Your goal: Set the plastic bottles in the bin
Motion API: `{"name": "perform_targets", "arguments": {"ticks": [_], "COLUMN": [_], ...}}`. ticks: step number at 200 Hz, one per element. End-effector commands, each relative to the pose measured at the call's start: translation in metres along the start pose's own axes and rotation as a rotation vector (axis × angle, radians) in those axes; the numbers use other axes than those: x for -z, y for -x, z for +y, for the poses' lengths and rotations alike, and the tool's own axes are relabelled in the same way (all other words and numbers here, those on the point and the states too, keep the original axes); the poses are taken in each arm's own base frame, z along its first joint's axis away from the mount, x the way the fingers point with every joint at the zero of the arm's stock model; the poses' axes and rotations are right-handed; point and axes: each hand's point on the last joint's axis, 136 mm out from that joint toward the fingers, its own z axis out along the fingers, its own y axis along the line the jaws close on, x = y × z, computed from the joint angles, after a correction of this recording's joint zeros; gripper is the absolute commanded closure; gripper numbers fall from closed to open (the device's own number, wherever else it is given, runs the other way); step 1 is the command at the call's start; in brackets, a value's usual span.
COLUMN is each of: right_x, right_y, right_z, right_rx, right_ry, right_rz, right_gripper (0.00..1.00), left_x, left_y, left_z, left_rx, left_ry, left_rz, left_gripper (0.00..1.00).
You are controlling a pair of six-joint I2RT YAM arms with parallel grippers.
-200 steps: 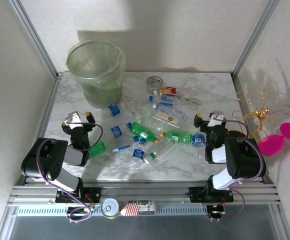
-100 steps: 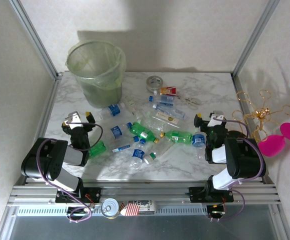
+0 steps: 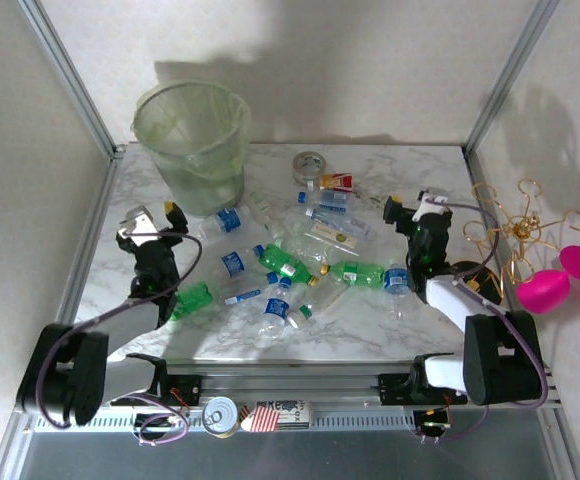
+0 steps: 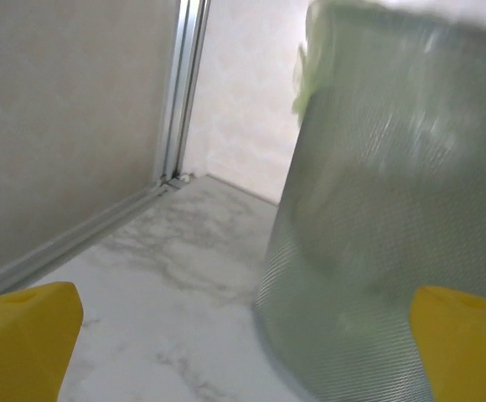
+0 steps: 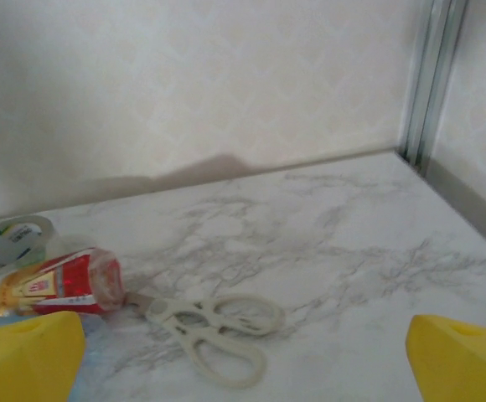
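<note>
The left gripper (image 3: pixel 152 218) hangs over the left side of the marble-patterned table (image 3: pixel 430 165) with its jaws spread wide and nothing between them, close in front of the bin (image 3: pixel 205 165). Seen from the left wrist, its yellow fingertips (image 4: pixel 25 335) frame the pale green, finely textured wall of the tapered bucket, with the plastic liner (image 4: pixel 310 67) folded over the rim. Across the table the right gripper (image 3: pixel 413 208) is likewise spread and empty, raised near the right edge. In its wrist view a pair of white scissors (image 5: pixel 209 322) lies on the marble just ahead, touching the end of a red-labelled bottle (image 5: pixel 54 285), with a grey tape roll (image 5: pixel 8 239) behind that at the far left. The plastic bottles (image 3: pixel 300 255) lie scattered on their sides across the middle of the table between the two arms, all of them outside the bin. A green bottle (image 3: pixel 192 297) rests beside the left forearm, a clear blue-labelled bottle (image 3: pixel 228 220) lies near the foot of the bin, and another green bottle (image 3: pixel 355 271) lies near the right arm. The bin stands upright at the far left corner.
</note>
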Motion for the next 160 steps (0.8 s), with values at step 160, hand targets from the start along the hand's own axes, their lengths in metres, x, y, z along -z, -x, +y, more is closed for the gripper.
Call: {"name": "perform_targets", "arguments": {"ticks": [160], "right_x": [0.104], "right_y": [-0.137], "right_z": [-0.027], "right_rx": [-0.067], "right_ry": [-0.258], "right_rz": [0.914], "right_gripper": [0.20], "left_x": [0.061], "left_y": [-0.036], "left_z": [-0.189], "left_rx": [0.369], "left_ry": [-0.578], "left_rz": [0.443], "left_gripper": [0.01]}}
